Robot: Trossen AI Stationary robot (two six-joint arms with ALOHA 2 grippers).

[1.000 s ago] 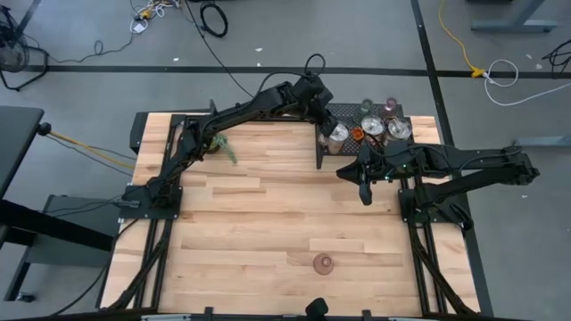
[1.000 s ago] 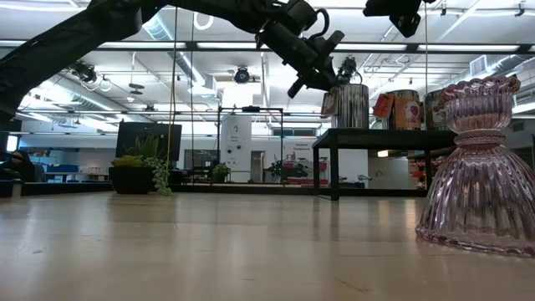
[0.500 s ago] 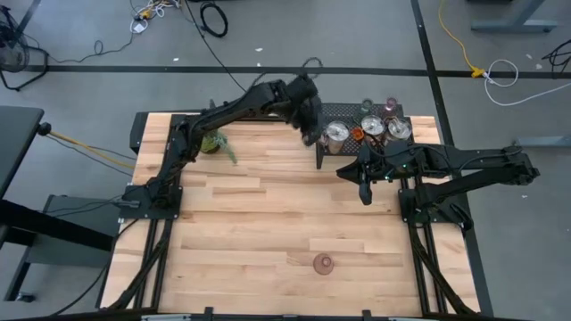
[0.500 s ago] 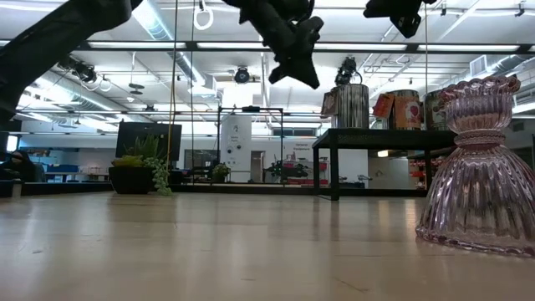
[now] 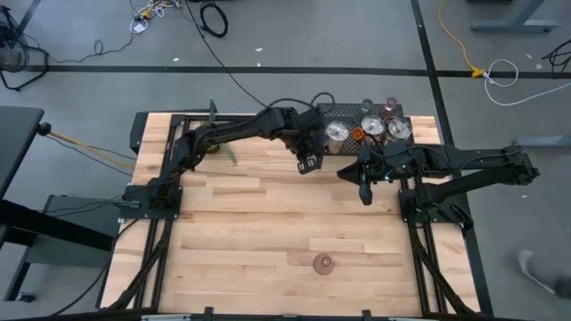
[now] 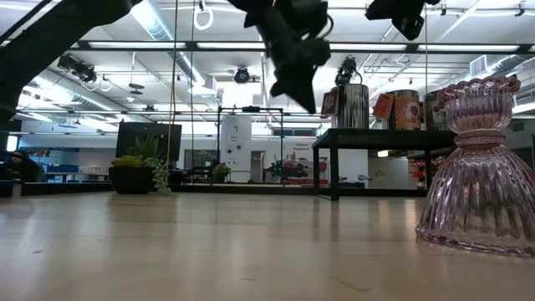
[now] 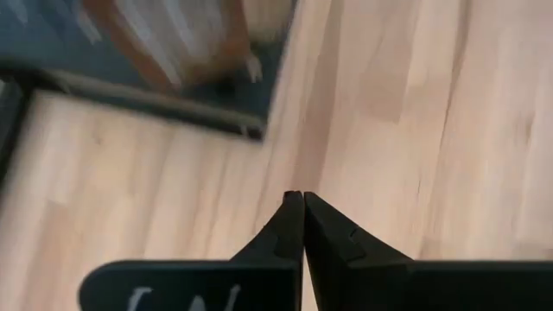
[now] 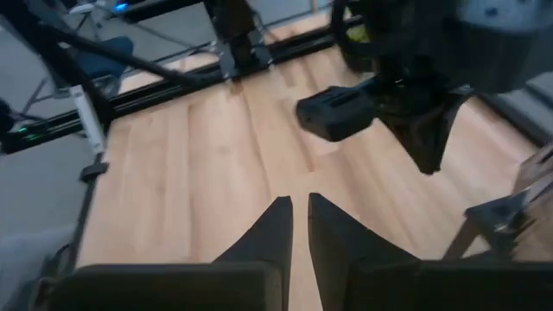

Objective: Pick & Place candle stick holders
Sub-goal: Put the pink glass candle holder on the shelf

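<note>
A pink ribbed glass candle stick holder (image 5: pixel 323 262) stands alone on its wide base near the table's front edge; it looms at the right of the low view (image 6: pixel 480 167). Several other holders, silver (image 5: pixel 336 133) and brownish (image 5: pixel 357 134), stand on a black stand (image 5: pixel 343 111) at the far right; they also show in the low view (image 6: pixel 349 104). My left gripper (image 5: pixel 308 163) is shut and empty, pointing down just in front of the stand's left end (image 7: pixel 301 197). My right gripper (image 5: pixel 364 193) hangs slightly open and empty in front of the stand (image 8: pixel 300 201).
A small potted green plant (image 5: pixel 215 143) sits at the far left of the table under the left arm. The bare wooden tabletop (image 5: pixel 268 223) spreads between the stand and the lone pink holder. The left gripper shows close ahead in the right wrist view (image 8: pixel 415 121).
My left gripper has drawn back from the silver holder on the stand, first toward the table's left, then toward the near edge, and has tipped until it points down. The holders on the stand and the pink holder have stayed in place.
</note>
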